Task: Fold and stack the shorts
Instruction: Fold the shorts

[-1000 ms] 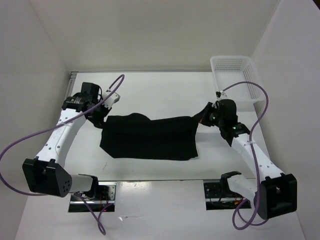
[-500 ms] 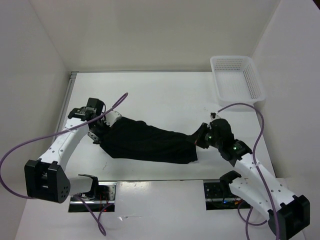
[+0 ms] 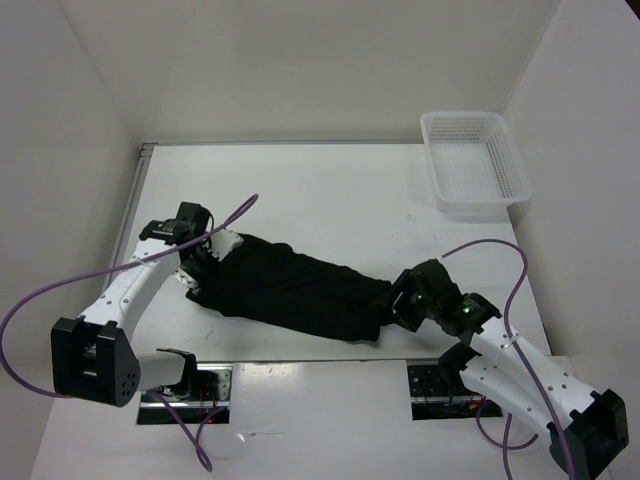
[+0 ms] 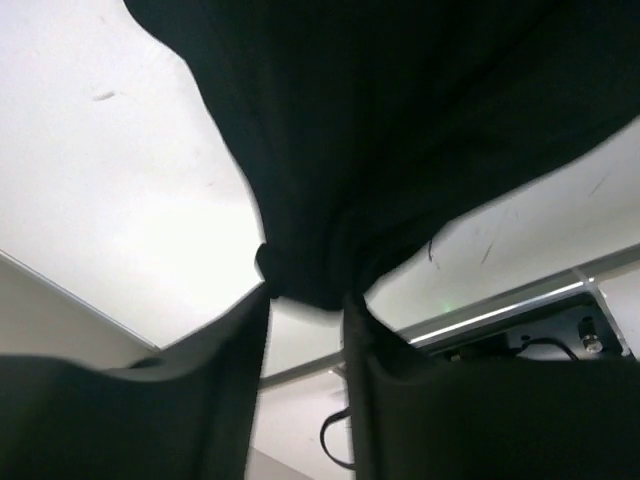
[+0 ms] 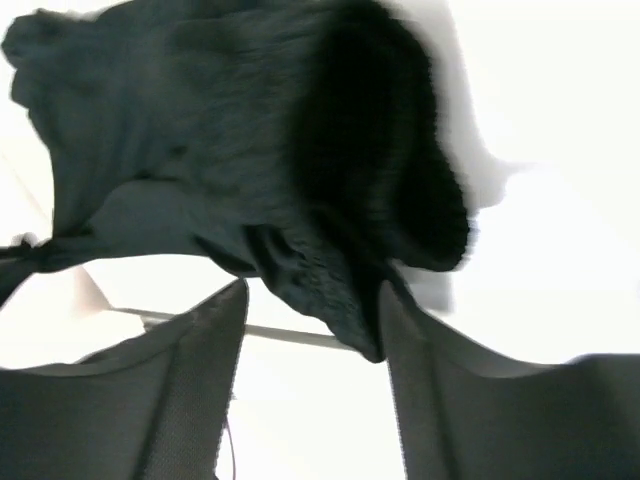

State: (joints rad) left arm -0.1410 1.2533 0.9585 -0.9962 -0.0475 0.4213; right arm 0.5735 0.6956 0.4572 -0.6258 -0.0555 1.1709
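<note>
OK, shorts (image 3: 290,290) strung as diagonal band over near half of table (image 3: 330,190), running 9 o'clock to 4 o'clock. Left claw (image 3: 203,262) opening at 9 o'clock end. Right claw (image 3: 398,303) clamped around bunched 4 o'clock end, fingers (image 5: 200,350) slightly apart. Basket (image 3: 475,165) at 1 o'clock.

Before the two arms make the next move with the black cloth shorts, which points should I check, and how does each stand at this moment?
1. The left gripper grips the black soft fabric shorts: not ok, its fingers are opening, with cloth only at their tips.
2. The right gripper grips the other end: ok, cloth fills the gap between its fingers.
3. The shorts lie flat and smooth: not ok, they form a wrinkled, slanted band on the white table.
4. The white plastic mesh basket stands apart from both grippers: ok, it sits at the far right corner.
5. The fold edges line up: cannot tell.
</note>
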